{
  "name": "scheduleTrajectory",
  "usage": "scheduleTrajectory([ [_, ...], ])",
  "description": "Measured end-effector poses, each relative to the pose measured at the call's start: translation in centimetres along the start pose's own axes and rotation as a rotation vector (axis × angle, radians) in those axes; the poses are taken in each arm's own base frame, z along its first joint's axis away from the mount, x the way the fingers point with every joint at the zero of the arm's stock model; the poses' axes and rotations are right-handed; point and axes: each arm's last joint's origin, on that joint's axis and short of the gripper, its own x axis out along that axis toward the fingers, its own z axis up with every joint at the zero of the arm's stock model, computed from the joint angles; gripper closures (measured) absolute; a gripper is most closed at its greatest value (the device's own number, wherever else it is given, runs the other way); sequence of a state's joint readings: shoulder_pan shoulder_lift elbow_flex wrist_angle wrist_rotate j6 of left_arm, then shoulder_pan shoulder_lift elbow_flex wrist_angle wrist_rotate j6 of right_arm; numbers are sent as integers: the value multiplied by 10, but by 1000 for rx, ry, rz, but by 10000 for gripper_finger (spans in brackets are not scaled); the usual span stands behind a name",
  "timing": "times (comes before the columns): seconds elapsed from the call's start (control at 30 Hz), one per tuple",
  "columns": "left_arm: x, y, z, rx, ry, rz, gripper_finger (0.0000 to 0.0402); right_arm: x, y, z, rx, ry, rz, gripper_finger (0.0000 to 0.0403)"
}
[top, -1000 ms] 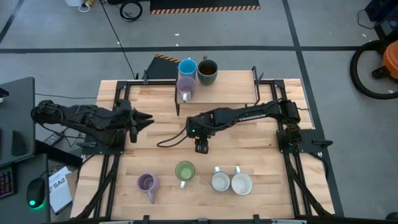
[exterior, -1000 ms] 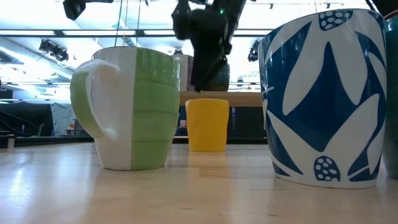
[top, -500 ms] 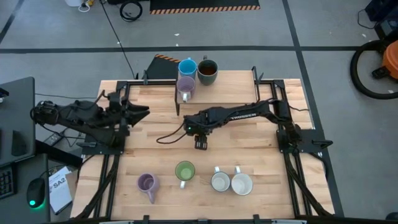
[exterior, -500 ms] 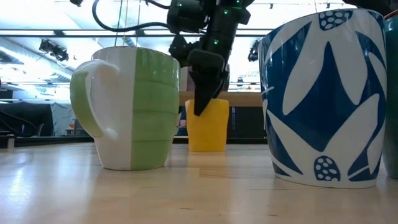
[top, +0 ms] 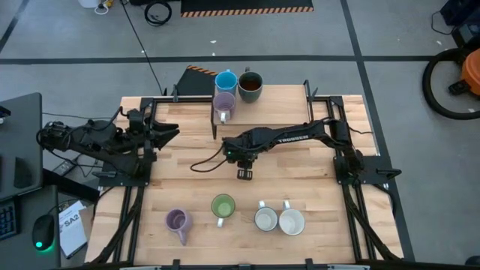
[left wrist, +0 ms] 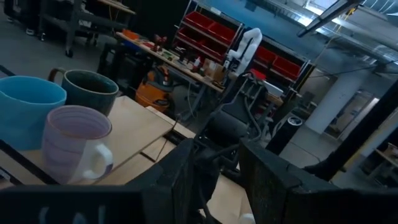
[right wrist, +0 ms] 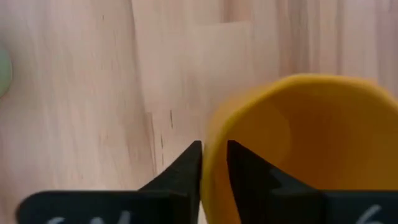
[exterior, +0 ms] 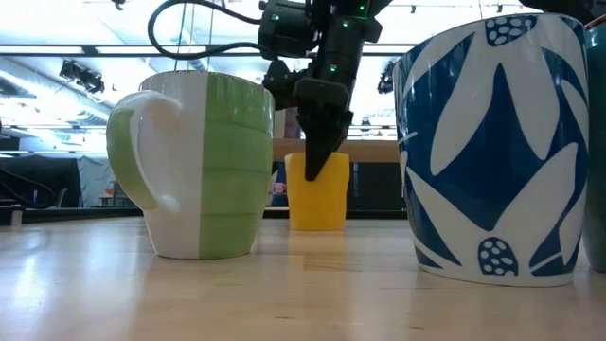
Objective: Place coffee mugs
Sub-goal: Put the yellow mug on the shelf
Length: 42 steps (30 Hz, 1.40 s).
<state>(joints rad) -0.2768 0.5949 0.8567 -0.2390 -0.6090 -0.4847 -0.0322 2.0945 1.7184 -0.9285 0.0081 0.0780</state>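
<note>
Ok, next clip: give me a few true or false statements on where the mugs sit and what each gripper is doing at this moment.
1. The right gripper is closed on the rim of the orange mug. True.
2. The orange mug lies tipped on its side. False: in the low view it stands upright on the table.
3. The blue mug, a lilac mug and the dark brown mug stand grouped at the table's far edge. True.
4. The left gripper holds the green mug. False: it waits at the table's left side, open and empty; the green mug stands in the near row.
5. The two white mugs stand far apart. False: they sit side by side.
</note>
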Motion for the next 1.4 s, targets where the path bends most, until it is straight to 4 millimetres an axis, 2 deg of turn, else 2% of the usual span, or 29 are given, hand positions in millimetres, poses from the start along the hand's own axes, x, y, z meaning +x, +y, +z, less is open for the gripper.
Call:
scheduleTrajectory([
  [0.17, 0, 0, 0, 50, -5, 11, 269, -5, 6, -4, -21, 26, 35, 371],
  [0.33, 0, 2, 1, 62, -32, 65, 269, -13, 14, -9, -92, 54, 57, 371],
  [0.5, 0, 2, 1, 60, -36, 70, 269, -31, 19, -13, -145, 40, 41, 359],
  [0.77, 0, 2, 1, 23, -38, 69, 269, -74, 23, -23, -224, -19, 48, 369],
  [0.97, 0, 2, 1, 23, -36, 66, 269, -114, 28, -38, -385, -67, 48, 362],
  [1.17, 0, 1, 1, 23, -29, 52, 269, -149, 22, -58, -468, -71, 29, 366],
  [1.4, 0, 2, 1, 26, -26, 53, 269, -175, 6, -73, -503, -80, -65, 364],
])
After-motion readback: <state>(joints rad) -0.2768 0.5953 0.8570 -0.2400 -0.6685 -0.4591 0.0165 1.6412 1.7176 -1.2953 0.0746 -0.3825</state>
